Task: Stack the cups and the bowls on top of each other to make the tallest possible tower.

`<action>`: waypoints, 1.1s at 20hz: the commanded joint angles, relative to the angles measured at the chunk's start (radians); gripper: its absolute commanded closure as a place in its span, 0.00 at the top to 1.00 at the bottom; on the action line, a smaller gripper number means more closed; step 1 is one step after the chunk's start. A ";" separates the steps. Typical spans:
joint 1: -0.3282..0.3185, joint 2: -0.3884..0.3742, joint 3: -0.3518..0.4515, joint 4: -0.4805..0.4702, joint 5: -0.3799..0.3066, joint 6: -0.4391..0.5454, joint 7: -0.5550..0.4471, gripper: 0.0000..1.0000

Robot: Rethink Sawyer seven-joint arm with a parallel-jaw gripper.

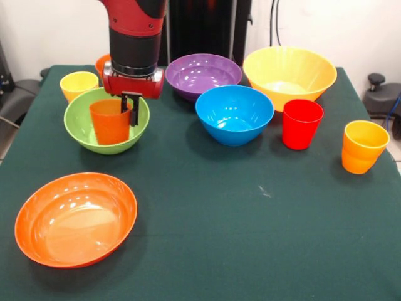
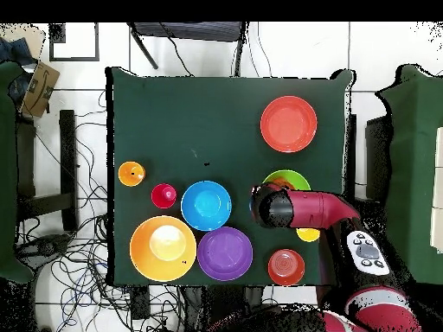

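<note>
Orange cup (image 1: 110, 122) stands upright inside the green bowl (image 1: 78, 122) at the counter's (image 1: 207, 207) edge, the pincer (image 1: 130, 108) at its rim, grip unclear. A clean release likely means opening fully, then lifting straight up without tilting the cup.

Small orange bowl (image 1: 102, 63) mostly behind the arm (image 1: 133, 37)

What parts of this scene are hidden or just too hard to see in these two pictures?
- Gripper: the overhead view hides it under the arm; in the front view only dark fingers at the orange cup's rim show, grip unclear.
- Orange cup: mostly unseen overhead, arm covers the rest.
- Green bowl: mostly covered overhead.
- Small orange bowl: the arm blocks nearly all of it in front.
</note>
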 commanded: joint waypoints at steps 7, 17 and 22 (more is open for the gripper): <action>0.034 0.059 0.052 -0.081 -0.110 0.097 -0.098 0.00; 0.039 0.081 0.061 -0.084 -0.108 0.127 -0.099 0.00; 0.030 0.068 0.070 -0.063 -0.086 0.179 -0.109 0.00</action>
